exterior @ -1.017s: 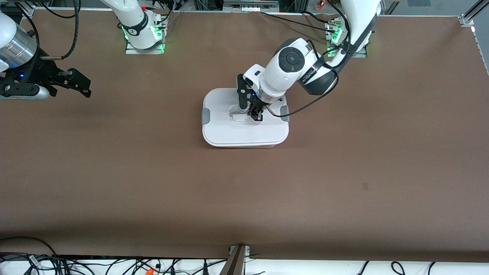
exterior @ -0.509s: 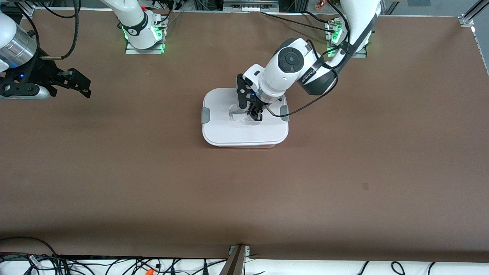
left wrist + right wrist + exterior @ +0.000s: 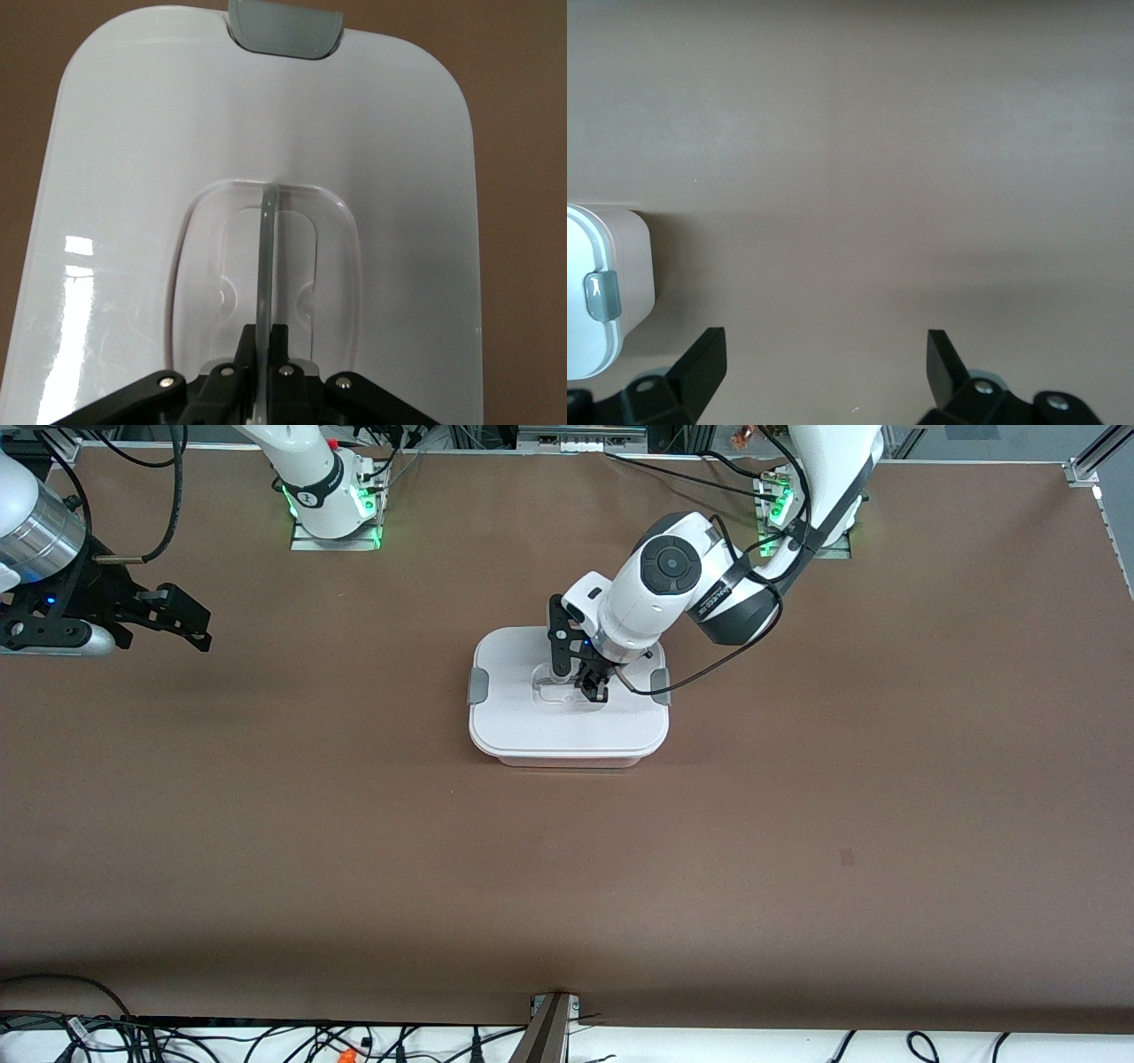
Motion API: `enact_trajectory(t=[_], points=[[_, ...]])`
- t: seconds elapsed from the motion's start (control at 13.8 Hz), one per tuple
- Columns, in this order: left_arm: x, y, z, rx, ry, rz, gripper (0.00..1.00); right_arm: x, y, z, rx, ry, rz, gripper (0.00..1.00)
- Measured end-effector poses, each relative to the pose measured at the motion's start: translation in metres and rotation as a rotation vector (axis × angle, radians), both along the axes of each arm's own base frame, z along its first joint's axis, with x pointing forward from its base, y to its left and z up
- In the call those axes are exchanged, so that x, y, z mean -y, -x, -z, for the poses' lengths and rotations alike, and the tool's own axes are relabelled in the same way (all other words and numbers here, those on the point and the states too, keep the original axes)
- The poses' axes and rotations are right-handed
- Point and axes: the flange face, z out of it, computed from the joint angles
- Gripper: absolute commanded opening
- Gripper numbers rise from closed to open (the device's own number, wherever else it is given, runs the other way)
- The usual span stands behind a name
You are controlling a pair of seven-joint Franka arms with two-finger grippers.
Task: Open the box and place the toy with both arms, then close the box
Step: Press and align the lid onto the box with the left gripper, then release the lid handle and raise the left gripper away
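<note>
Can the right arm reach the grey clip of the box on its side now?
Probably yes: the right gripper hangs open over bare table, and nothing lies between it and that grey clip. The left gripper only holds the lid's handle.

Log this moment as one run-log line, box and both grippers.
box: lid on, mid-table | left gripper: shut on lid handle | right gripper: open, waiting over the right arm's table end | toy: not visible

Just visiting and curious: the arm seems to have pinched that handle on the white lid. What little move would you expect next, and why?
Probably letting go of the handle. The left gripper is shut on the handle, and the lid sits flat on the box. The right gripper waits open over bare table.
</note>
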Motion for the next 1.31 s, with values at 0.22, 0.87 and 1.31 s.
enact_trajectory(t=[0.22,0.87,1.31], points=[[0.0,-0.001,0.0,0.0,0.0,0.002,0.99,0.0,0.0,0.0,0.0,0.0,0.0,1.0],[-0.007,0.004,-0.042,-0.058,-0.065,-0.146,1.0,0.0,0.0,0.0,0.0,0.0,0.0,1.0],[-0.146,-0.027,-0.168,-0.14,-0.254,-0.515,1.0,0.0,0.0,0.0,0.0,0.0,0.0,1.0]])
